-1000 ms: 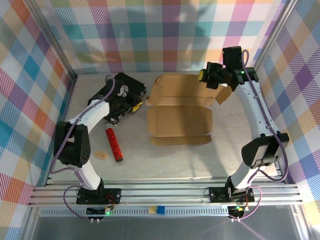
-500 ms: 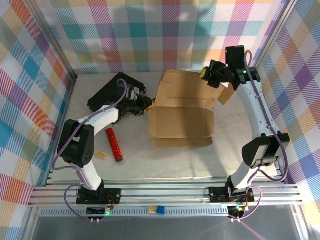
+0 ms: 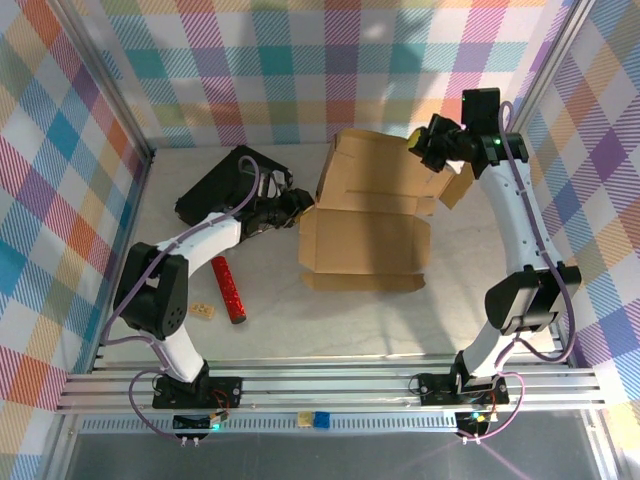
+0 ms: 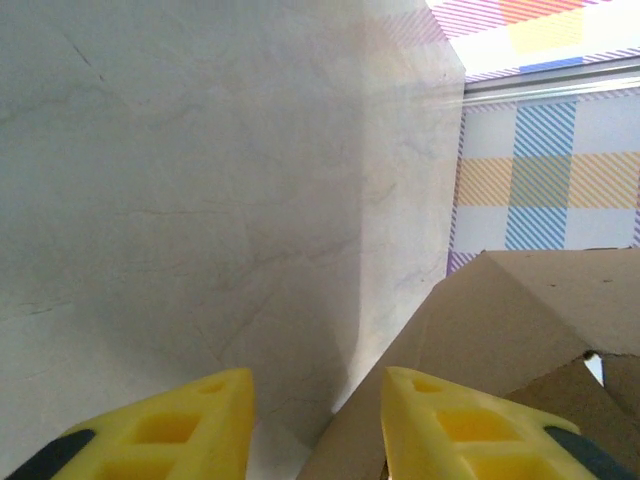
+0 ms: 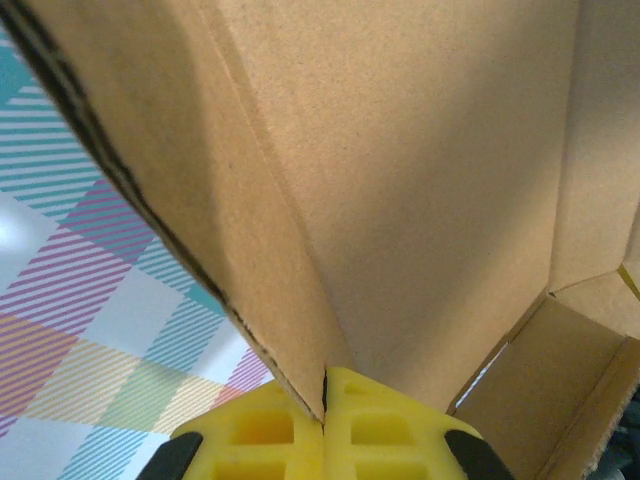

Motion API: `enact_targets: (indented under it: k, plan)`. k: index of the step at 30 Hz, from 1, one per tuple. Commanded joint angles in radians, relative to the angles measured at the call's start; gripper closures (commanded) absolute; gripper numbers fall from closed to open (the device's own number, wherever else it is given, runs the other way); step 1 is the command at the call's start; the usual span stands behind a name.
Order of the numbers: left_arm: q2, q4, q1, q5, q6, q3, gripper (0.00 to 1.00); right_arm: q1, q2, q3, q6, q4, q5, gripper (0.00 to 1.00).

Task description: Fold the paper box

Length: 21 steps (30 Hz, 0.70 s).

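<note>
Lid-raising step: my right gripper [image 5: 323, 385] pinches the paper box [image 3: 370, 215] by its rear panel. My left gripper [image 4: 318, 385] gapes empty beside the side flap. Probably fold that inward next.

A robot lab test cell: aluminium frame rails [image 3: 330, 388], checkered cloth walls [image 3: 300, 60], white tabletop [image 3: 330, 320].

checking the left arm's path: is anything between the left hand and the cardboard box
Nothing visible. The left hand is open right beside the paper box's left flap, with table showing between its fingers. The black case and red tube lie off to the left, out of the way.
</note>
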State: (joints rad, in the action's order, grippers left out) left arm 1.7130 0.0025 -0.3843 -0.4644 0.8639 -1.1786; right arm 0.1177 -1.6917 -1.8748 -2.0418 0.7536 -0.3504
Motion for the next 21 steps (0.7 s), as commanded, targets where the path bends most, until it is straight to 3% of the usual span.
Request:
enact_targets:
  k: [1, 5, 9, 10, 14, 15, 21]
  plan:
    - [-0.128, -0.111, -0.024, 0.112, -0.092, -0.001, 0.56, -0.011, -0.018, -0.047, -0.019, 0.008, -0.038, 1.0]
    - [-0.283, -0.341, -0.064, 0.328, -0.282, -0.069, 0.48, -0.013, -0.023, -0.069, 0.041, 0.044, -0.027, 1.0]
    - [-0.351, -0.488, -0.189, 0.498, -0.485, -0.151, 0.39, -0.013, -0.028, -0.062, 0.074, 0.046, -0.021, 1.0]
    - [-0.353, -0.513, -0.232, 0.556, -0.529, -0.163, 0.28, -0.012, -0.028, -0.055, 0.071, 0.036, -0.022, 1.0]
    - [-0.334, -0.516, -0.387, 0.809, -0.657, -0.189, 0.14, -0.012, -0.032, -0.044, 0.066, 0.022, -0.027, 1.0]
    - [-0.324, -0.496, -0.414, 0.871, -0.687, -0.188, 0.0, -0.012, -0.032, -0.043, 0.065, 0.021, -0.031, 1.0]
    - [-0.192, -0.434, -0.464, 1.192, -0.789, -0.26, 0.0, -0.012, -0.029, -0.035, 0.062, 0.017, -0.038, 1.0]
